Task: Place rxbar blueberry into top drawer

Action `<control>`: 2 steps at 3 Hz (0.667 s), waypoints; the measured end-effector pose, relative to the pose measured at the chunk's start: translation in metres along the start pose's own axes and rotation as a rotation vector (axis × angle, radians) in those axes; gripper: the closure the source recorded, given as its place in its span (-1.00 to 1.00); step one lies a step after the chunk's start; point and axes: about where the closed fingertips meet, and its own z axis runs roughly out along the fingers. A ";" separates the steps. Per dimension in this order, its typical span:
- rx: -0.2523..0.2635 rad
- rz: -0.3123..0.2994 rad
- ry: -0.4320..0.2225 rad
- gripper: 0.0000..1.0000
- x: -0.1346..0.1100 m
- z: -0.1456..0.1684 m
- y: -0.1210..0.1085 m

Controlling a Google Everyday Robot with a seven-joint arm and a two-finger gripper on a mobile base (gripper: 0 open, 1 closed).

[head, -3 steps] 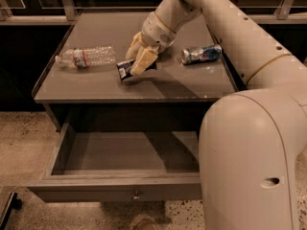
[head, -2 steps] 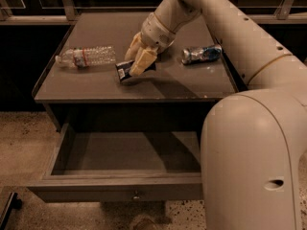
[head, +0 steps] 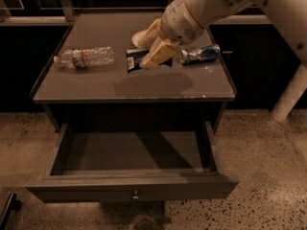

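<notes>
The grey tabletop [head: 96,83] stands on speckled floor [head: 268,176] against dark cabinets. The gripper [head: 140,51] hangs low over its middle, right at the rxbar blueberry [head: 133,60]; it is gripping the bar. A clear bottle [head: 86,56] lies at the bar's 9 o'clock and a can [head: 200,54] at its 3 o'clock. At 6 o'clock, the top drawer [head: 129,189] stands pulled open.

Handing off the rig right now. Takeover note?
Hand: above the table, shut on the bar.
Drawer: open, nothing inside.
Done: drawer open, bar gripped; it's lifted clear of the table.
Left: carry the bar over the drawer, lower it, release.
Bottle and can lie either side of the hand.
</notes>
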 end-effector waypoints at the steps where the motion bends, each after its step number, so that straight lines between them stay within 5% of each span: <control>1: 0.097 0.046 -0.045 1.00 -0.011 -0.024 0.038; 2: 0.112 0.177 -0.090 1.00 0.026 -0.005 0.082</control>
